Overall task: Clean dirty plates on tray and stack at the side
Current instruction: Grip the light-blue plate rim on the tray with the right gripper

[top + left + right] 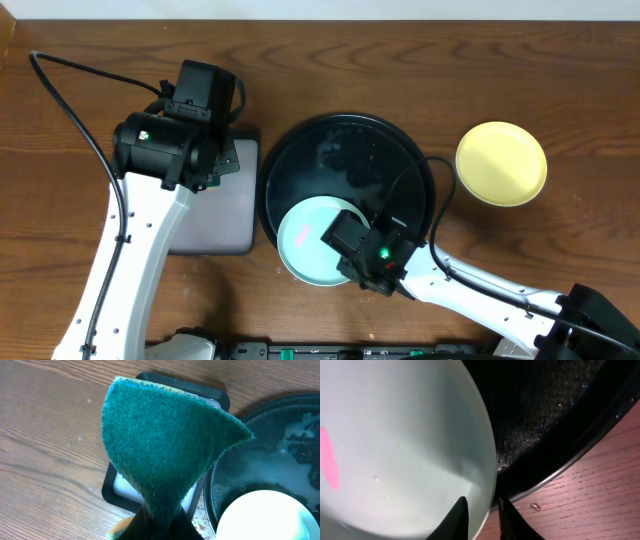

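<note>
Right gripper (481,505) is seen closed narrowly on the rim of the mint plate (395,435), one finger inside the lip and the other outside it. The plate is held at the near left part of the tray (340,150), overlapping its edge toward the robot. Left gripper (156,522) is clamped shut on a green sponge (170,440), which is held up above the rectangular tray (112,491), just beside the round one.

The step in hand is judged to be the presenting of a dirty plate for wiping: the plate has been gripped, but the sponge has not been brought to it. For the next move, plate and sponge would need to be brought together, with the plate kept steady by its rim while the scouring face is pressed and rubbed over the soiled spot. A thin rim pinch may let the plate twist under that pressure.

A pale, glossy, shallow dish is shown, marked by a pink smear (329,465) well away from the gripped edge. A yellow plate (501,163) lies apart on the counter (400,60), to the right of the tray, with no smear visible on it.
</note>
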